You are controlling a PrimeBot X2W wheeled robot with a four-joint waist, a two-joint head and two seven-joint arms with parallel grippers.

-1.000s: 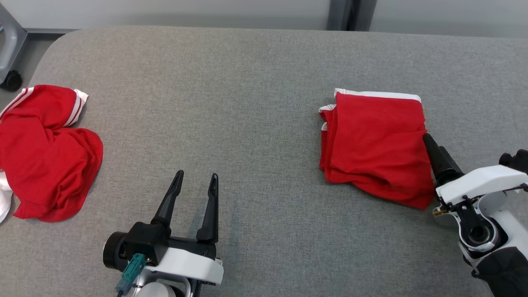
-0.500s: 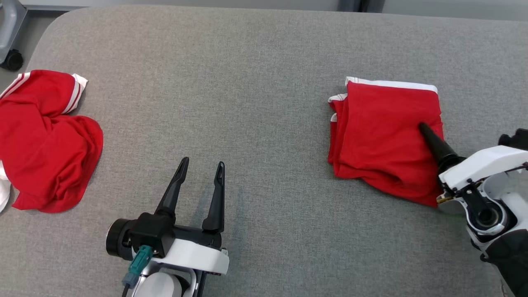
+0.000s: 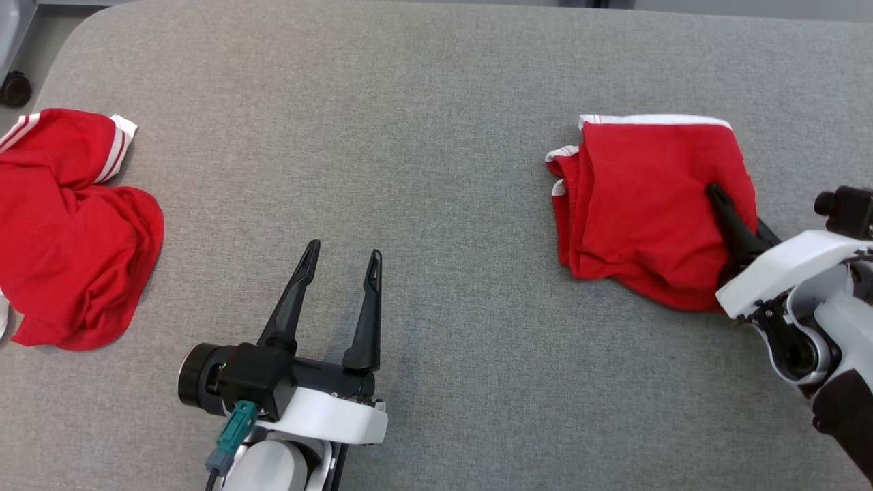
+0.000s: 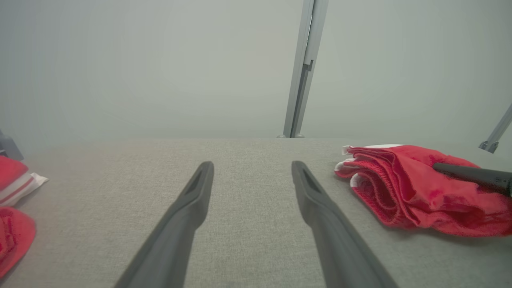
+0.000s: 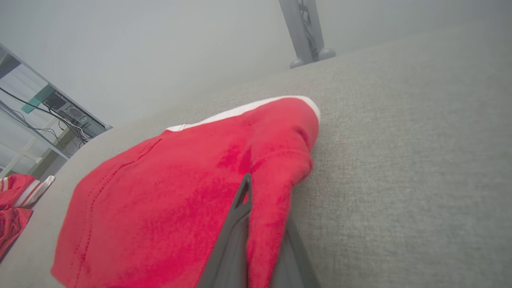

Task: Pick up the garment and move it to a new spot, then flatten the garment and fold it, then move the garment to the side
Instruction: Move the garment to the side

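Note:
A folded red garment point(image 3: 641, 204) with a white hem lies on the right of the grey padded surface point(image 3: 423, 123). My right gripper point(image 3: 724, 204) is shut on its right edge: one dark finger lies on top of the cloth and the other is tucked under the fold. In the right wrist view the red fabric point(image 5: 172, 196) is pinched between the fingers point(image 5: 240, 212). My left gripper point(image 3: 343, 251) hovers open over bare surface at the lower middle, well left of the garment point(image 4: 400, 192), its fingers point(image 4: 188, 208) spread with nothing between them.
A second, crumpled red garment point(image 3: 68, 232) with white stripes sits at the surface's left edge. A caster wheel point(image 3: 15, 88) stands on the floor beyond the far left corner. A grey post point(image 4: 302, 68) rises behind the surface.
My right gripper has slid onto the folded garment's right edge and shut on it, bunching the cloth there. The head camera has tilted. My left gripper stays open.

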